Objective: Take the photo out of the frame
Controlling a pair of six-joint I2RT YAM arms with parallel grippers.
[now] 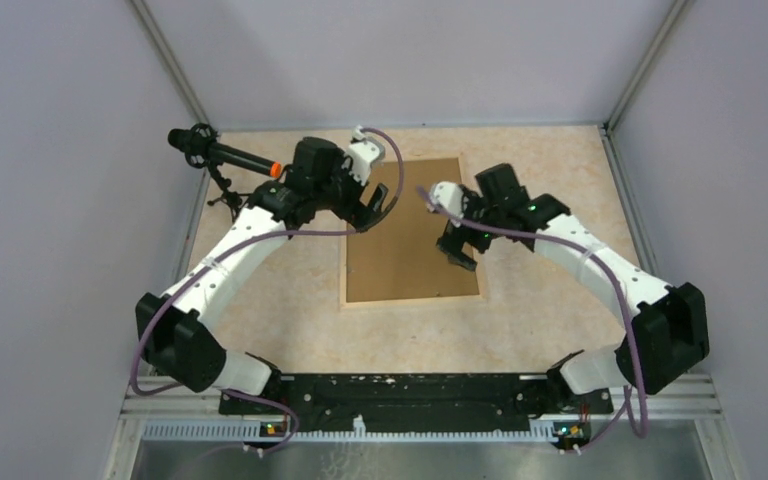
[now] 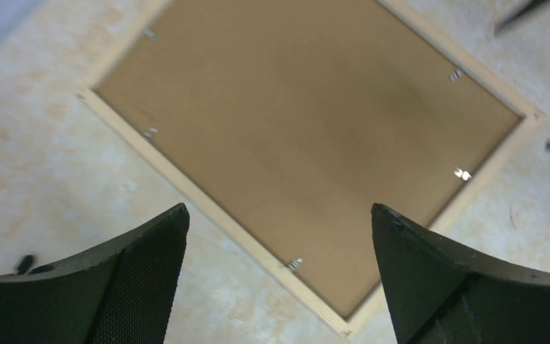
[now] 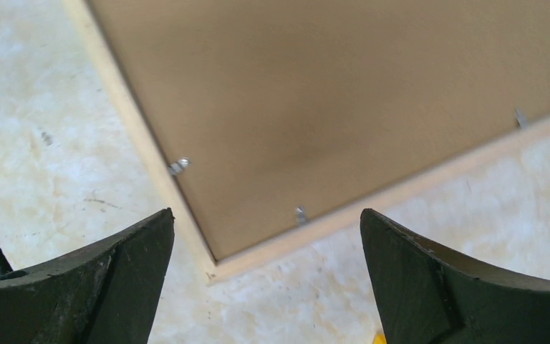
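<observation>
The frame [image 1: 412, 245] lies face down in the middle of the table, showing plain brown board with pale wood edges. It also shows in the left wrist view [image 2: 308, 136] and the right wrist view [image 3: 344, 93]. Small metal tabs [image 2: 295, 264] hold the backing along the edges. The photo is hidden under the backing. My left gripper [image 1: 375, 212] is open and empty above the frame's far left part; its jaws stand wide apart [image 2: 279, 209] over a frame corner. My right gripper [image 1: 457, 248] is open and empty above the frame's right side, over another corner [image 3: 266, 213].
A black device with an orange tip [image 1: 230, 158] stands on a small tripod at the far left of the table. A yellow sliver [image 3: 378, 338] shows at the bottom edge of the right wrist view. Grey walls enclose the table on three sides.
</observation>
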